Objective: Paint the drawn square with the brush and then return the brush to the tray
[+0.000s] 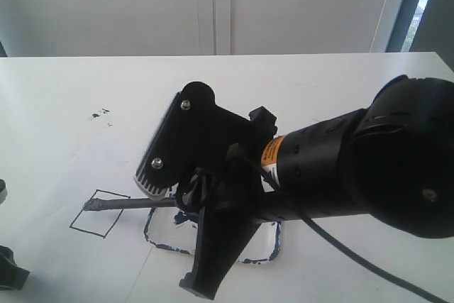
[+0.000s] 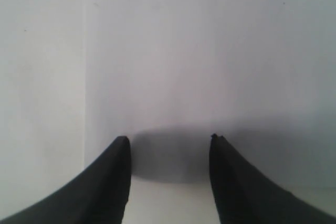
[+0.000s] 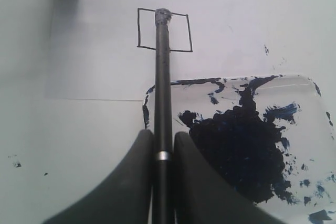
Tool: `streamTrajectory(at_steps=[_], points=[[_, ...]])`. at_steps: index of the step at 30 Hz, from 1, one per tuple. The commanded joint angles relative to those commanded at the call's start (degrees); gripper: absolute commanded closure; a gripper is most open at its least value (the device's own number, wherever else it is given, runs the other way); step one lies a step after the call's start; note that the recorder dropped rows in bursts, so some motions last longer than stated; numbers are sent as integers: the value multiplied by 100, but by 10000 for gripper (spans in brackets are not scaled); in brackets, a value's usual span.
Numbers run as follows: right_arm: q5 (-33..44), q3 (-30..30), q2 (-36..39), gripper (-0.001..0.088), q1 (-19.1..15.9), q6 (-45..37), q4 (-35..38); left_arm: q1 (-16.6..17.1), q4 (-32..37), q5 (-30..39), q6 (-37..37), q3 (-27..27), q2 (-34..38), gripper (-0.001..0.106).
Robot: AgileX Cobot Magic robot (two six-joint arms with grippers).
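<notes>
Exterior view, white table (image 1: 57,90), pale wall (image 1: 106,5), right pincer (image 3: 164,134) clamped on brush (image 3: 163,77), left pincer (image 2: 169,137) agape, empty

White table (image 1: 319,83) bears paper (image 3: 94,69), tray (image 3: 315,135), seemingly paint specks (image 1: 98,113).

One brush (image 3: 163,103); one tray (image 3: 315,145); one square (image 3: 178,32)

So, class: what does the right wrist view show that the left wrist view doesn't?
Only right wrist: the right gripper, jaws shut on the long thin black brush, its tip at the outline of the unpainted black-outlined drawn square, beside the clear plastic tray blotted with dark blue paint. Only left wrist: the left gripper, jaws open and empty. Both: the white table surface.
</notes>
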Motion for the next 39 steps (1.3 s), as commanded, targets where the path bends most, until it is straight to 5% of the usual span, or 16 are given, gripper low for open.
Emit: streamTrajectory(at_steps=[29,39], points=[[-582,0,404,868,-12,-188,-237,0,0,44,1,0,0,534],[-488,0,288,868,-12,-116,-409,0,0,-53,995,4,0,534]])
